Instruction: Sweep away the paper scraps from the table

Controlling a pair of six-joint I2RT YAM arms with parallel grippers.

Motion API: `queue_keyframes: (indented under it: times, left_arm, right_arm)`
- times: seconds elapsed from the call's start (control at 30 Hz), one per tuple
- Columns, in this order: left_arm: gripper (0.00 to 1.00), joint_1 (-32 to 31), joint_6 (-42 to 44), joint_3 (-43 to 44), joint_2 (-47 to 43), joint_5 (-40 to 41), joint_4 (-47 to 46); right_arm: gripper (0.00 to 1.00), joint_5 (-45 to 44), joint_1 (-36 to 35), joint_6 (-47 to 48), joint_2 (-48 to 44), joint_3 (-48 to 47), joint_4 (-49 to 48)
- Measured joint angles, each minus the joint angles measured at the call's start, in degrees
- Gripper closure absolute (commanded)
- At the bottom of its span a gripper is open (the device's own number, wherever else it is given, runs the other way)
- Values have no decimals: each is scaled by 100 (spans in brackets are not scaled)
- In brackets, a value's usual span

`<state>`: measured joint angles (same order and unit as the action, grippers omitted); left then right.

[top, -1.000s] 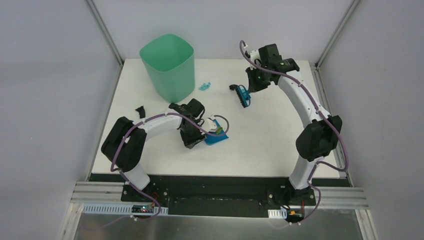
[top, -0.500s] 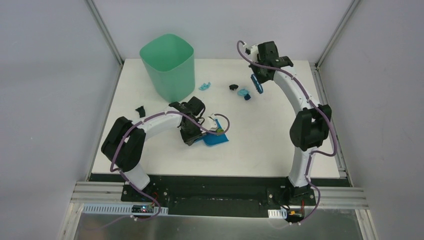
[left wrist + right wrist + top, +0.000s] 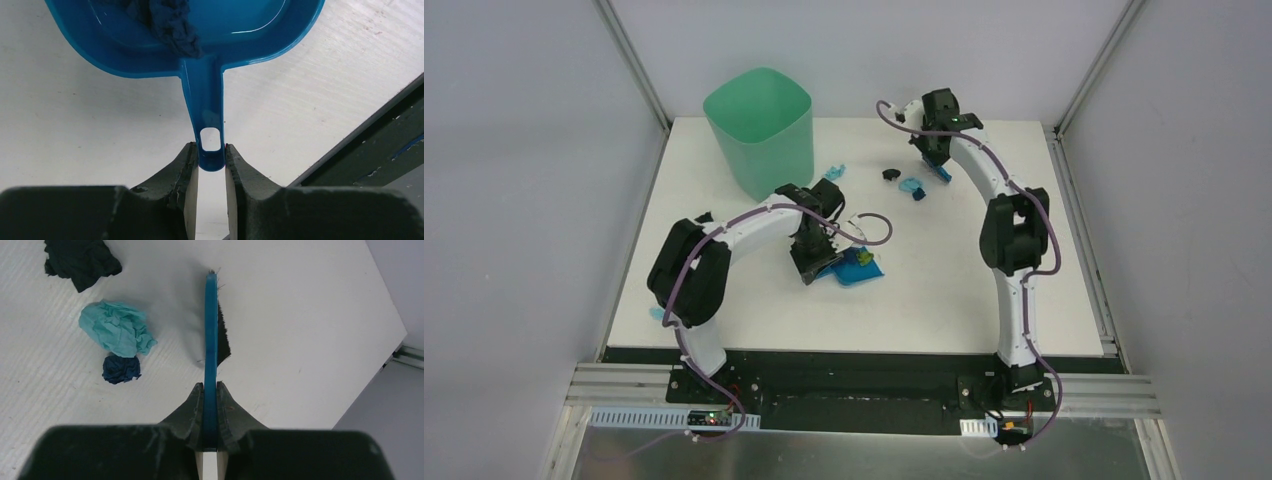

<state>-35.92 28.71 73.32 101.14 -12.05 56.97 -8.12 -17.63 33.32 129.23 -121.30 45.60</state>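
My left gripper [image 3: 827, 267] [image 3: 211, 159] is shut on the handle end of the blue dustpan [image 3: 857, 269] [image 3: 240, 35], which lies on the white table [image 3: 944, 280]. A dark blue scrap [image 3: 172, 22] and an olive one [image 3: 862, 258] lie in the pan. My right gripper [image 3: 935, 155] [image 3: 210, 389] is shut on the blue brush [image 3: 942, 171] [image 3: 210, 325], held on edge just right of three paper scraps: black [image 3: 890, 174] [image 3: 82, 257], light blue [image 3: 911, 185] [image 3: 117, 327] and dark blue [image 3: 918, 196] [image 3: 121, 369]. Another light blue scrap [image 3: 834, 171] lies by the bin.
The mint-green bin [image 3: 759, 130] stands at the back left. A black scrap [image 3: 702, 217] shows beside the left arm, and a light blue scrap [image 3: 656, 314] lies near the table's left front edge. Grey walls close in the table on three sides.
My right arm lowered the brush and drew it back and right, folding in. My left arm rose slightly.
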Motion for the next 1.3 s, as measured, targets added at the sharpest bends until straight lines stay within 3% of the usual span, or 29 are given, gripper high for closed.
queue_keyframes:
  times: [0.27, 0.47, 0.8, 1.1, 1.3]
  left_arm:
    - [92, 28, -269, 286, 459, 2, 107]
    - [93, 42, -334, 330, 494, 0, 114]
    - [93, 42, -389, 413, 568, 0, 153]
    - [93, 42, -389, 455, 682, -28, 173]
    - [93, 39, -367, 509, 730, -74, 299]
  right_arm:
    - [100, 46, -446, 385, 70, 37, 258]
    - [100, 186, -901, 48, -527, 741, 494]
    - [100, 1351, -1344, -1296, -909, 767, 1687]
    - [100, 2673, -1515, -2013, -1281, 1073, 2085]
    - [100, 3005, -1488, -2146, -1375, 1322, 2081]
